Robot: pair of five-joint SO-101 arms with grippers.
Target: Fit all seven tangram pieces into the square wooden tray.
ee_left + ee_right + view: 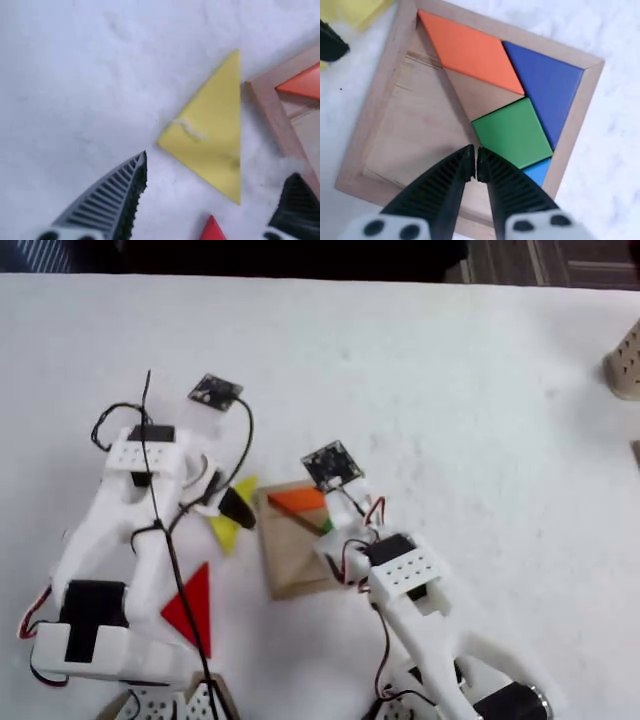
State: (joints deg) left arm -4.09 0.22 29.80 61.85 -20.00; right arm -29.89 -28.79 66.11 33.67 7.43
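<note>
The square wooden tray (374,116) holds an orange parallelogram (470,52), a blue triangle (547,85), a green square (512,132) and a light blue piece (538,171) along one side; the rest of its floor is bare. My right gripper (475,155) hangs shut just above that bare floor, holding nothing. A yellow triangle (210,135) lies flat on the table beside the tray's corner (267,107). My left gripper (218,167) is open over it, one finger on each side. In the high view a red triangle (192,605) lies nearer the left arm's base.
The white table (430,370) stretches wide beyond the tray (290,560). A wooden block with holes (625,365) stands at the far right edge. Cables trail over the left arm (110,530), close to the red triangle.
</note>
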